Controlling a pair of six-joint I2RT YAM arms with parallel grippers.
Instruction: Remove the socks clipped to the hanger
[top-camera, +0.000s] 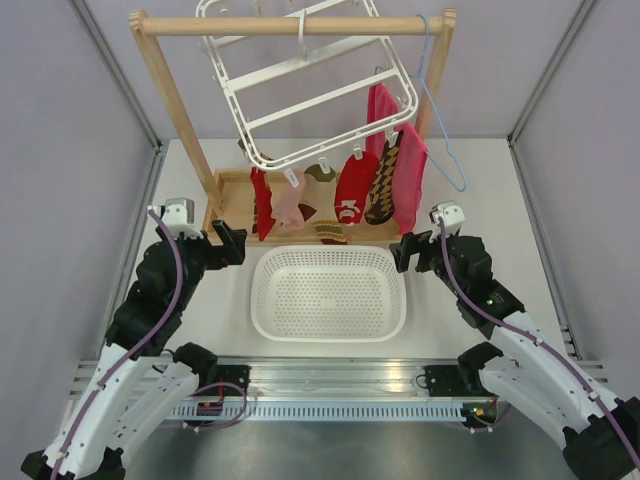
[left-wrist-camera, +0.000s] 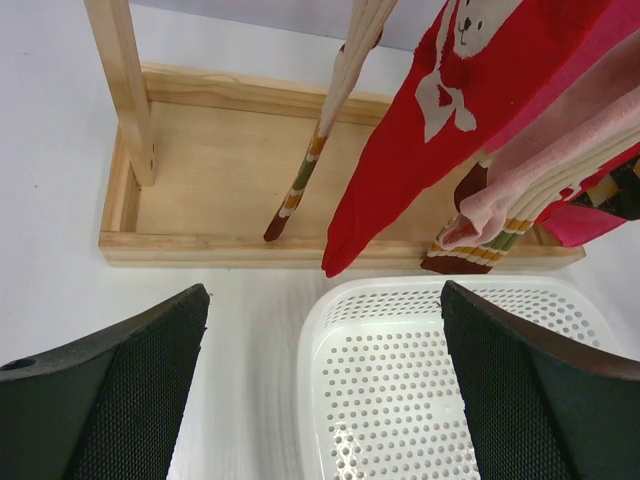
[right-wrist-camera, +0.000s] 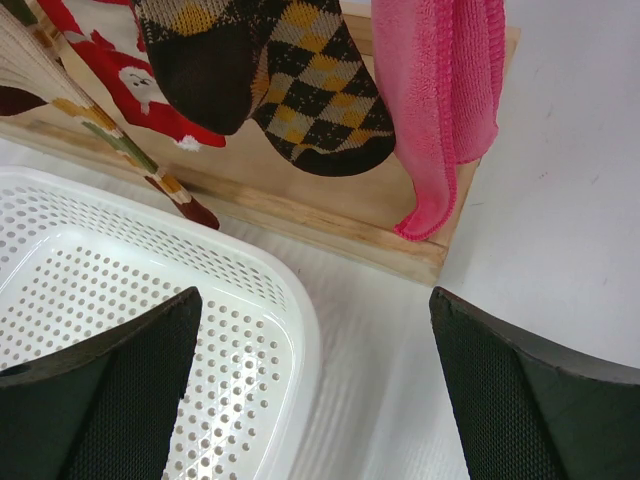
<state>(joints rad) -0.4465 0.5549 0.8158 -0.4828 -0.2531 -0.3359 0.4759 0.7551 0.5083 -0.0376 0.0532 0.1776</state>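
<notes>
Count: one large white plastic rectangular drying hanger (top-camera: 300, 64), tilted on one wooden rack (top-camera: 178, 110). At least five small patterned socks (top-camera: 350, 195) hang clipped along its lower edge; overlap prevents a firm count. The hanger's top is cut off. Left gripper (top-camera: 228, 243) and right gripper (top-camera: 408, 250), both spread wide and holding nothing, flank one white perforated basket (top-camera: 330, 256), apart from the socks.

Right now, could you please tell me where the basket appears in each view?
Top external: basket at centre.
Left wrist: basket lower right.
Right wrist: basket lower left.
Shared landmark: the rack's wooden base, just behind it.
</notes>
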